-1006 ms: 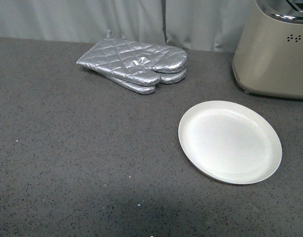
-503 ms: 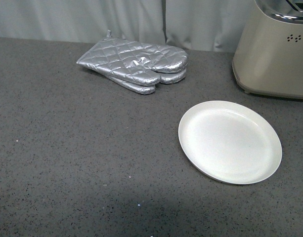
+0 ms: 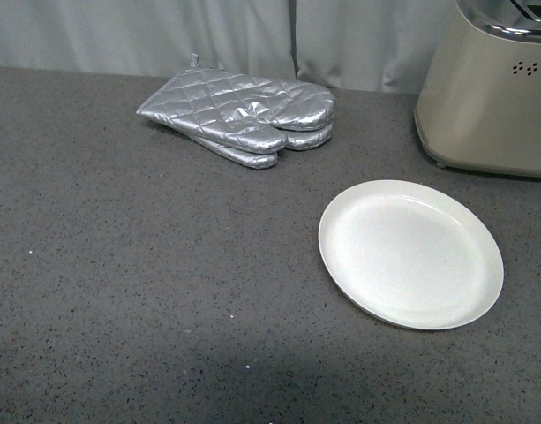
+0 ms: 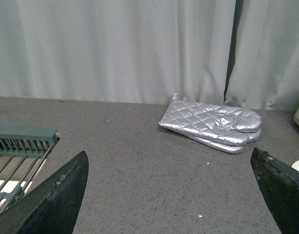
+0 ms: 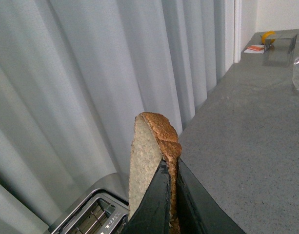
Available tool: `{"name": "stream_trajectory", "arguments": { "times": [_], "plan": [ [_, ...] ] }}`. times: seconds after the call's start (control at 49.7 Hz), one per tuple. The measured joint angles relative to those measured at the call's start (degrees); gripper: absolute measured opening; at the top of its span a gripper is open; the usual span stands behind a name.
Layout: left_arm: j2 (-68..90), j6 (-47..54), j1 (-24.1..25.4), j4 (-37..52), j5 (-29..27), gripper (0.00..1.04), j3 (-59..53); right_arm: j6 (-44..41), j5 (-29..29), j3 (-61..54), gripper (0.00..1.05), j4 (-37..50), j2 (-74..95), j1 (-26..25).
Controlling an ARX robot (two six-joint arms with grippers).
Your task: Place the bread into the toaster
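In the right wrist view my right gripper [image 5: 171,168] is shut on the bread [image 5: 145,156], a light-brown slice with a darker crust held edge-on between the black fingers. Beyond the slice lies the toaster's chrome slotted top [image 5: 93,217]. The front view shows the cream-beige toaster [image 3: 491,97] at the far right of the counter, its top cut off by the frame; neither arm appears there. My left gripper [image 4: 171,183] is open above bare counter, with nothing between its black fingertips [image 4: 66,190].
A round white plate [image 3: 411,253] lies empty in front of the toaster. Silver quilted oven mitts [image 3: 244,115] are stacked at the back of the grey counter, before a pale curtain. A grey-green wire rack [image 4: 17,151] shows beside the left gripper.
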Motion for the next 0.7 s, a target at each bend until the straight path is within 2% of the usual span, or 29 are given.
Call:
{"name": "stream_trajectory", "arguments": {
  "times": [0.503, 0.704],
  "plan": [
    [0.0, 0.0, 0.0, 0.0, 0.0, 0.98, 0.0, -3.5, 3.3, 0.0, 0.01, 1.1, 3.1, 2.1],
    [0.0, 0.0, 0.0, 0.0, 0.0, 0.98, 0.0, -5.4, 4.9, 0.0, 0.01, 4.7, 3.6, 2.1]
  ]
}}
